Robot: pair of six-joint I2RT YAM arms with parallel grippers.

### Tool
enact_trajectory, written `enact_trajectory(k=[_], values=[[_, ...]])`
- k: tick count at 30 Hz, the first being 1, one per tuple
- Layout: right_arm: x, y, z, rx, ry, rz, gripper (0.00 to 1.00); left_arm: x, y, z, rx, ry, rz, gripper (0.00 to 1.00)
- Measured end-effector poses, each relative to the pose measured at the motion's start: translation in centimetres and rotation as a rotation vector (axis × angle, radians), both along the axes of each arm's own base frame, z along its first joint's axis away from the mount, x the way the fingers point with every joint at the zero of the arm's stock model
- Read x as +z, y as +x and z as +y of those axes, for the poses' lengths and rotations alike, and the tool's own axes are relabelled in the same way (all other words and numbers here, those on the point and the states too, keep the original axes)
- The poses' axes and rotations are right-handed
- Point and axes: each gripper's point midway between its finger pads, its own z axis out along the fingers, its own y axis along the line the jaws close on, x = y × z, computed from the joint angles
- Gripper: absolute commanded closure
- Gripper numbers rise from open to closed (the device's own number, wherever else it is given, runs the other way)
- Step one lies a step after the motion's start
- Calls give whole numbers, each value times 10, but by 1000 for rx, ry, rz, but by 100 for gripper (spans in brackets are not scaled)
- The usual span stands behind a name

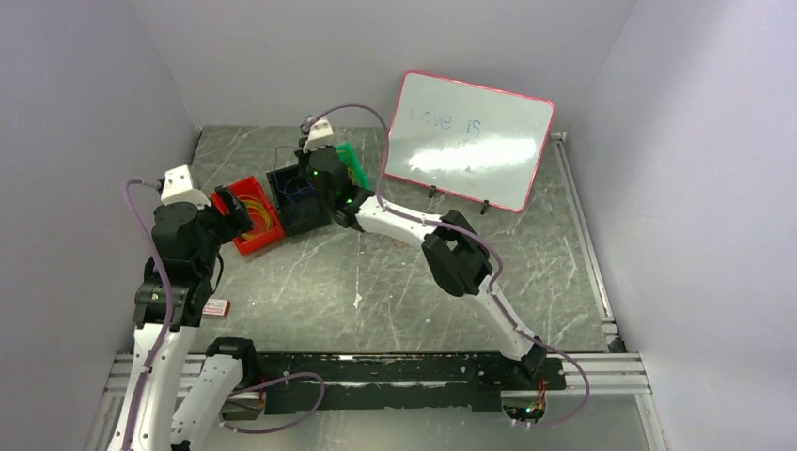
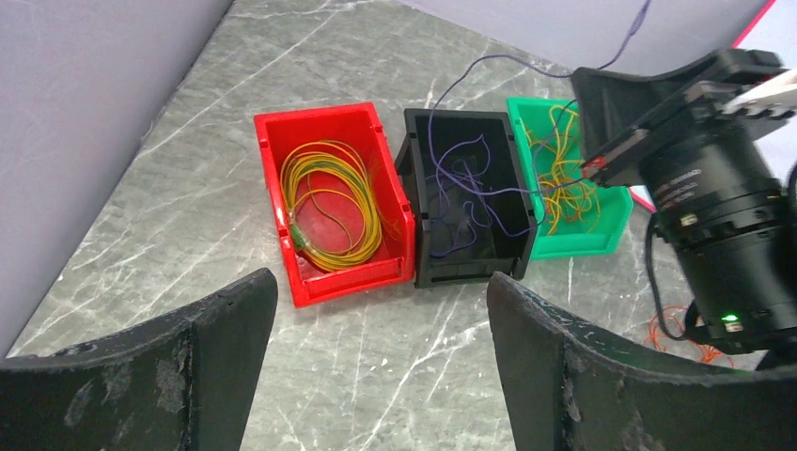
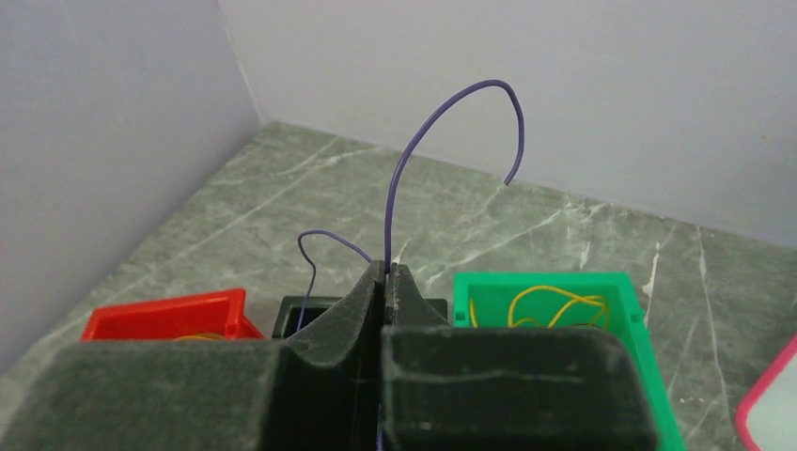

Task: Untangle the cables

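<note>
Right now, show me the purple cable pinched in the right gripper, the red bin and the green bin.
purple cable (image 3: 389, 225): right wrist view, on the upright stretch below its arc.
red bin (image 2: 357, 277): left wrist view, on its near wall.
green bin (image 2: 573, 246): left wrist view, on its near wall.

one red bin, one black bin, one green bin, one whiteboard

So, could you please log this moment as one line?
left fingers open, empty | right fingers shut on purple cable trailing into black bin | yellow cable coiled in red bin | orange cables in green bin
</note>
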Motion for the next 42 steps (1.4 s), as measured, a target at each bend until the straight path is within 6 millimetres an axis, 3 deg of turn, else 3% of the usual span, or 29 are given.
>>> enact_trajectory(k=[12,26,33,42], values=[[-76,-14,27,48,-228,48,100,-4,3,-6,-34,-9,15,14],[-99,-25,73,291,-235,34,100,-6,4,-8,-51,0,28,14],[-132,-23,68,302,-293,89,100,-7,4,-9,-55,1,29,15],[-144,-14,60,305,-314,124,100,-7,5,-11,-66,-3,31,15]])
